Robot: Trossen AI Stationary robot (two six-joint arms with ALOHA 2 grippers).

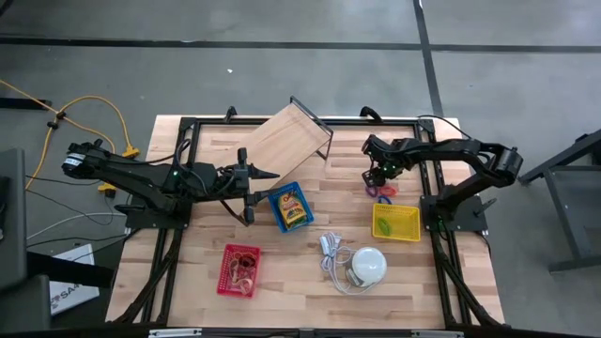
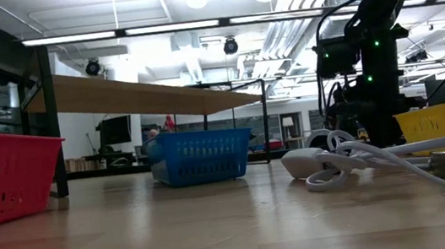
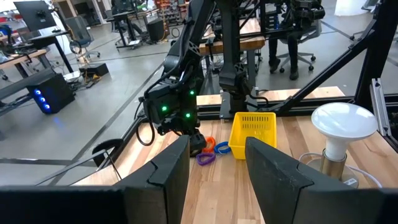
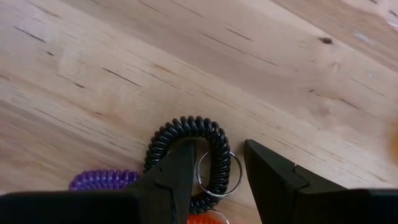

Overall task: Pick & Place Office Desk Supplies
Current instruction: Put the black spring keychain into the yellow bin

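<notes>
A black coil band (image 4: 186,132) with a metal ring (image 4: 219,174) lies on the wooden table, next to a purple coil (image 4: 102,180) and an orange one (image 4: 208,219). My right gripper (image 4: 214,168) points down over the black coil, open. One finger stands over the coil's loop and the other outside it, with the coil's side and the ring between them. In the high view this gripper (image 1: 378,178) is at the table's right, just beyond the yellow basket (image 1: 395,222). My left gripper (image 1: 246,183) hangs level and open beside the blue basket (image 1: 290,207).
A red basket (image 1: 238,269) with small items stands near the front left. A white dome with a white cord (image 1: 366,266) sits at the front middle. A tilted wooden board on a black frame (image 1: 286,141) stands at the back. The blue basket holds printed packets.
</notes>
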